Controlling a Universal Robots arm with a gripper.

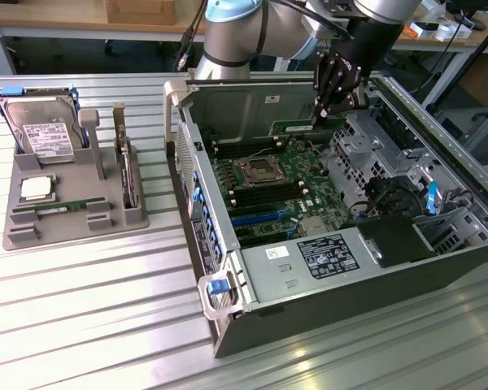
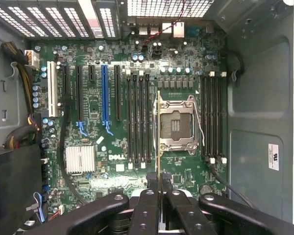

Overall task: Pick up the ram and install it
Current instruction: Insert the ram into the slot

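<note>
**Ram held over the open computer case**

The black, multi-link gripper (image 1: 321, 114) is clamped narrowly on the ram (image 1: 297, 127), a thin, long green circuit-board stick. It holds the stick near its middle, up in the air at the far side of the open dark metal computer case (image 1: 252, 284). The stick lies roughly level above the far edge of the green motherboard (image 1: 268, 191) and touches no slot.

In the wrist view the gripper (image 2: 159, 193) shows the ram (image 2: 159, 137) edge-on as a thin line. That line runs beside the silver square CPU socket (image 2: 179, 125), between it and a bank of long black memory slots (image 2: 138, 117).

On the exterior view's left, well apart from the case, a grey moulded tray (image 1: 73, 223) sits on the ribbed aluminium surface (image 1: 106, 317). The tray carries a boxy silver hard drive with a white label (image 1: 41, 130), a square silver CPU chip (image 1: 35, 188) and a second green stick (image 1: 61, 208) lying flat in a groove.
</note>
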